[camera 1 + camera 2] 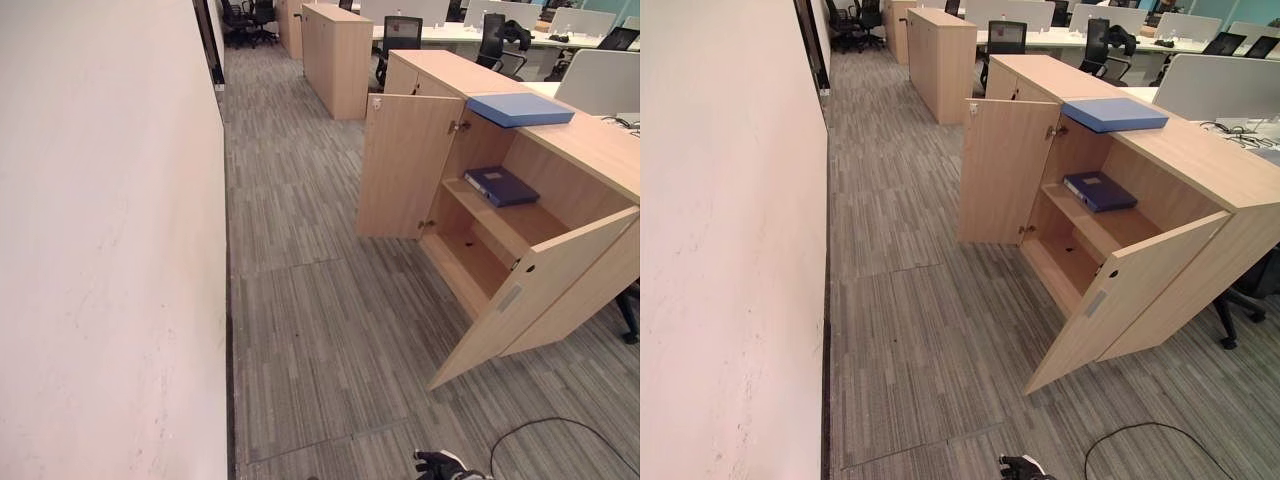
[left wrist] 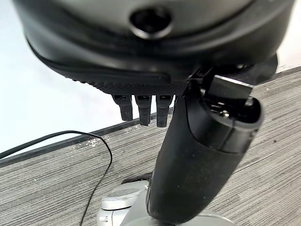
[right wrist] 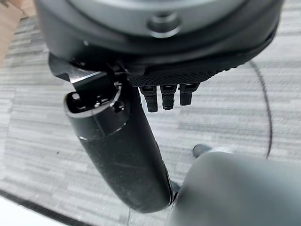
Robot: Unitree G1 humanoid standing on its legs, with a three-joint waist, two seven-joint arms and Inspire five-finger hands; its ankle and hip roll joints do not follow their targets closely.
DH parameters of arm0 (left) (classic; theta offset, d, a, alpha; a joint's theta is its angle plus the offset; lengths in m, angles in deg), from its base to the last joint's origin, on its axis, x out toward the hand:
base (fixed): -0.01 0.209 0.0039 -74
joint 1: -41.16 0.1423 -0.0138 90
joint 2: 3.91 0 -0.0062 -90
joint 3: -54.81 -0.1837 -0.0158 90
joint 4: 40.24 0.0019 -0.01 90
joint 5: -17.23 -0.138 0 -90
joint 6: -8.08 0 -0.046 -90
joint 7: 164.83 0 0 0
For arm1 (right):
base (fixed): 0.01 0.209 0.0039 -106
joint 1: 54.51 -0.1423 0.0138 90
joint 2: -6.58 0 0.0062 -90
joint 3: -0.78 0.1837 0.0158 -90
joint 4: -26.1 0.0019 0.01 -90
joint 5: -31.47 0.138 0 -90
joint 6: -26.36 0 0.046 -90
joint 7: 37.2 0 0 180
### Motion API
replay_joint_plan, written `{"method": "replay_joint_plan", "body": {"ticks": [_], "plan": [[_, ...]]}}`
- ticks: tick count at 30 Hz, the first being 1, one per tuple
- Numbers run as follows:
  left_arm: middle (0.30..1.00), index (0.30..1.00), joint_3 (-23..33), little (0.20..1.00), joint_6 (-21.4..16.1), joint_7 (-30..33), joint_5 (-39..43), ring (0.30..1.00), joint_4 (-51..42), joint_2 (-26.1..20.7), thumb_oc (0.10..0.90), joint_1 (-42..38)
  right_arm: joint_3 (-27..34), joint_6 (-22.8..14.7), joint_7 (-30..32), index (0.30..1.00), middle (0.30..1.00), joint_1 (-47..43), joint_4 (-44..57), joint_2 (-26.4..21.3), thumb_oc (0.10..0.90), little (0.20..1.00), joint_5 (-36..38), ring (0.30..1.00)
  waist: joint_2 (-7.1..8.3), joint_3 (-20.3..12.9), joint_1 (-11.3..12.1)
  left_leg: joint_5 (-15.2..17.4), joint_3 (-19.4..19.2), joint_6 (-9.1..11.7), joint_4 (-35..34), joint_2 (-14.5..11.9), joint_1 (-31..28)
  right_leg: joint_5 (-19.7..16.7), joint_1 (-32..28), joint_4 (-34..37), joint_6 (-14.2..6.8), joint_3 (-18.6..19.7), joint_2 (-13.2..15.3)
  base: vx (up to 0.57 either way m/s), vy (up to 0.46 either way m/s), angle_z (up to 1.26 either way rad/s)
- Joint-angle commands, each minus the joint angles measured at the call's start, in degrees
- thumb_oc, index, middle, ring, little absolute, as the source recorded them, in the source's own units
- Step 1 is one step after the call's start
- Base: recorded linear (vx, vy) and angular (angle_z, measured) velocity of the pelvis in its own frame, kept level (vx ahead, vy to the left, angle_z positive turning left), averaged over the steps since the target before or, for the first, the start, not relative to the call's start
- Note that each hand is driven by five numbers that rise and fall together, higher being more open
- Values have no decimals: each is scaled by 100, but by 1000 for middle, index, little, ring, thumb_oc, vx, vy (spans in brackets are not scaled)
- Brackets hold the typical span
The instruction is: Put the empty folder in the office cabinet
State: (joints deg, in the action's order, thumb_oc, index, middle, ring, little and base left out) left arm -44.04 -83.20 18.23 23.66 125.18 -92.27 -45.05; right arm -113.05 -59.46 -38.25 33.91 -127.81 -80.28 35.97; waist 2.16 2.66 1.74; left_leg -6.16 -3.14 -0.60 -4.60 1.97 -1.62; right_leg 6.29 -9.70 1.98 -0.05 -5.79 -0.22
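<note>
Atop the open cabinet [image 1: 600, 150] lies one folder [image 1: 518, 108], another [image 1: 501, 185] inside.

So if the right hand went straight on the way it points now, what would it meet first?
Most likely the carpet floor. The right hand hangs open, holding nothing, fingers toward the floor, nothing between them; depth is unclear.

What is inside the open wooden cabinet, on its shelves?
On the upper shelf of the cabinet lies one dark blue folder, flat. The lower compartment looks bare, but the right door hides part of it.
</note>
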Motion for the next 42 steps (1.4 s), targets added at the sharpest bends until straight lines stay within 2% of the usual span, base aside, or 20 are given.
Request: {"method": "replay_joint_plan", "body": {"ticks": [1, 12, 23, 28, 29, 31, 33, 34, 35, 36, 37, 39, 42], "plan": [[900, 900, -33, 900, -62, 17, -66, 900, 316, 61, 800, -301, -84, -180, 157, 900, 900, -325, 152, -195, 800, 900, -211, 900, -39, -53, 61, 973, 229, -62, -40, 243, -552, -672, 345, 302, -418, -379, 66, 0, 0, 0], [900, 900, -128, 900, -81, 36, -108, 900, 308, 108, 800, -301, -118, -150, 123, 900, 900, -279, -183, -166, 800, 900, -335, 900, -61, -38, 66, 970, 287, -65, -40, 256, -544, -661, 337, 302, -413, -419, 68, 0, 0, 0], [900, 900, -160, 900, -106, 31, -20, 900, 313, 102, 800, -365, 139, -171, 24, 900, 900, -6, -859, -46, 800, 900, 82, 900, -82, 18, 9, 991, 328, -64, -40, 244, -559, -620, 328, 302, -381, -446, 44, 6, -8, 1], [900, 900, -138, 900, -113, 125, 41, 900, 305, 65, 800, -458, 129, -168, -61, 900, 900, 62, -1025, 10, 800, 900, 64, 900, -4, 170, 3, 966, 308, -26, -37, 139, -557, -531, 394, 121, -320, -515, 14, 11, -85, 9], [900, 900, -110, 900, -132, 206, 145, 900, 277, 28, 800, -544, 160, -171, -38, 900, 900, 5, -1049, 8, 800, 900, 85, 900, 99, 325, 18, 1160, 228, 75, 581, 82, -240, -432, 498, -127, -258, -574, 51, -43, -111, 27], [900, 900, -87, 900, -158, 275, 242, 900, 201, 11, 800, -612, 182, -168, -13, 900, 900, -52, -1044, -4, 800, 900, 113, 900, 188, 506, 53, 1292, 57, 218, 1503, 57, 256, -321, 513, -284, -177, -673, 103, -79, -130, 28], [900, 900, -54, 900, -183, 362, 308, 900, 130, 1, 800, -676, 190, -163, 32, 900, 900, -136, -1070, -43, 800, 900, 107, 900, 243, 684, 126, 1130, -28, 300, 2626, -72, 901, -258, 510, -355, -75, -746, 96, -44, -101, 35], [900, 900, -53, 900, -182, 362, 308, 900, 130, 1, 800, -678, 191, -164, 32, 900, 900, -138, -1071, -43, 800, 900, 107, 900, 233, 673, 119, 1148, -19, 302, 2668, -83, 937, -258, 526, -358, -72, -753, 85, 18, -107, 28], [900, 900, -33, 900, -216, 448, 332, 900, 56, -7, 800, -701, 200, -125, 101, 900, 900, -213, -1148, -115, 800, 900, 52, 900, 228, 782, 209, 749, -37, 292, 3305, -210, 1428, -192, 456, -296, -4, -840, 25, 27, -85, 13], [900, 900, -18, 900, -218, 466, 346, 900, 37, -17, 800, -695, 196, -121, 117, 900, 900, -218, -1171, -133, 800, 900, 17, 900, 236, 798, 244, 681, -35, 249, 3346, -223, 1630, -171, 437, -268, 2, -846, 25, 29, -84, 4], [900, 900, -18, 900, -217, 466, 346, 900, 37, -18, 800, -695, 197, -121, 117, 900, 900, -218, -1171, -132, 800, 900, 17, 900, 233, 791, 241, 687, -31, 250, 3359, -226, 1644, -170, 445, -269, 3, -849, 21, 137, 0, 7], [900, 900, 44, 900, -231, 509, 347, 900, 83, -32, 800, -627, 225, -141, 157, 900, 900, -245, -1202, -206, 800, 900, -14, 900, 265, 737, 361, 724, -46, 167, 2562, -215, 1887, -62, 309, -171, -63, -822, 52, 250, 60, -1], [900, 900, 86, 900, -205, 513, 345, 900, 167, -35, 800, -526, 243, -152, 204, 900, 900, -236, -1233, -252, 800, 900, -86, 900, 148, 689, 441, -21, -63, 321, 1139, -438, 1849, 85, 81, -110, -99, -758, -10, 242, 105, -2]]}}
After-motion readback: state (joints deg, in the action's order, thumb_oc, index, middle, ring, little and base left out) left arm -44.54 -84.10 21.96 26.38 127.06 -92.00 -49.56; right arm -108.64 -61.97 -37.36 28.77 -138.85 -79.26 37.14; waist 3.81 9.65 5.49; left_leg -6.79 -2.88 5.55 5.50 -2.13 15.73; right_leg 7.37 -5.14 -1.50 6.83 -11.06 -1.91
